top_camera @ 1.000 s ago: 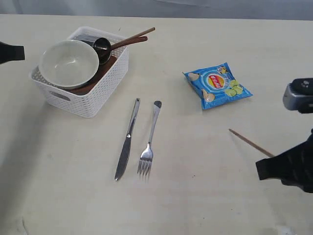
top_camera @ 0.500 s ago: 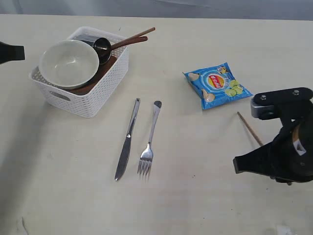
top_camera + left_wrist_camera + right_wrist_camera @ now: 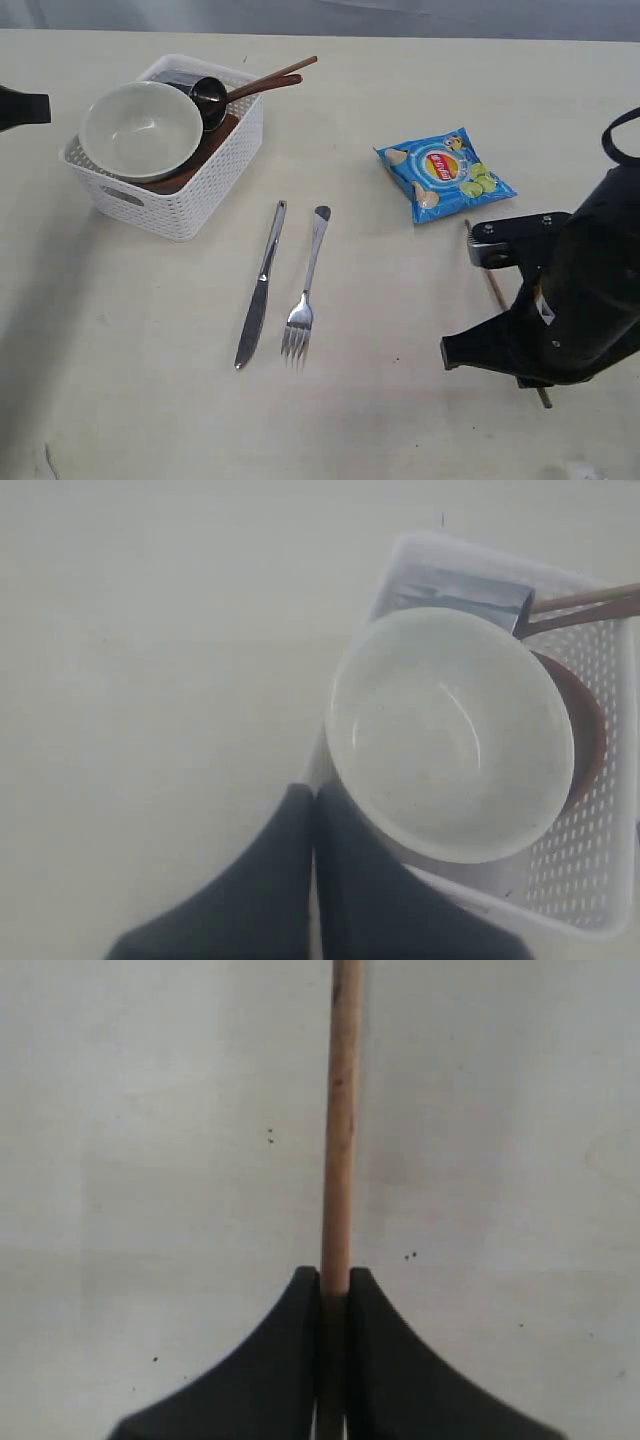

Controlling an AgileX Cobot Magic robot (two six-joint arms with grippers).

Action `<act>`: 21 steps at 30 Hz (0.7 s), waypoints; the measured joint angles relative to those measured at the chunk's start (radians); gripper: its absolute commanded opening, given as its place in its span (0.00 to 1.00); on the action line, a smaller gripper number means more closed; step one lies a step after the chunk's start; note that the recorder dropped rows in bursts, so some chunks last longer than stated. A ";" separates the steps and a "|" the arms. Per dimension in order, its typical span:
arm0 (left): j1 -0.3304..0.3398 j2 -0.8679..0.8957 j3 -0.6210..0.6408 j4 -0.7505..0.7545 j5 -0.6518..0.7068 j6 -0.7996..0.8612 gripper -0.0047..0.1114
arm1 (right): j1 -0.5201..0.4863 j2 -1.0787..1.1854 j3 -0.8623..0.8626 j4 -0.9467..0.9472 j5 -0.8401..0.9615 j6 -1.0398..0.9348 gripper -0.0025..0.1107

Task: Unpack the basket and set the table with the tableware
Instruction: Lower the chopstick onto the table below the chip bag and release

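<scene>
One wooden chopstick (image 3: pixel 340 1110) is pinched between the narrow jaws of the right gripper (image 3: pixel 334 1280), low over the table (image 3: pixel 400 90), right of the fork (image 3: pixel 305 290) and knife (image 3: pixel 260 285) and just near of the blue chip bag (image 3: pixel 445 175). Laying it down looks to be the step in hand; next it wants lowering flat beside the cutlery, then release. Slim, straight and light brown, it may roll. The left gripper (image 3: pixel 314 795), closed and empty, hovers at the left side of the white basket (image 3: pixel 190 205), by the cream bowl (image 3: pixel 140 130).

Basket (image 3: pixel 185 205) left, bag (image 3: pixel 443 175) right, cutlery between.
On the table (image 3: pixel 150 380), knife (image 3: pixel 260 285) lies left of fork (image 3: pixel 303 290); my right gripper (image 3: pixel 333 1278) pinches a chopstick (image 3: pixel 493 287) before the bag.
</scene>
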 measured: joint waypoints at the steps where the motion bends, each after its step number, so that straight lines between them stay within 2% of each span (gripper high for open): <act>1: 0.000 0.000 0.000 0.000 0.000 0.000 0.04 | 0.000 0.014 0.000 0.002 -0.013 0.000 0.02; 12: 0.000 0.000 0.000 0.000 0.019 0.000 0.04 | -0.005 0.105 -0.002 0.017 -0.114 0.002 0.03; 18: 0.000 0.000 0.000 0.000 0.024 0.000 0.04 | -0.005 0.107 -0.002 0.032 -0.114 0.004 0.41; 21: 0.000 0.000 0.000 0.000 0.024 0.000 0.04 | -0.005 0.107 0.000 0.032 -0.114 0.017 0.41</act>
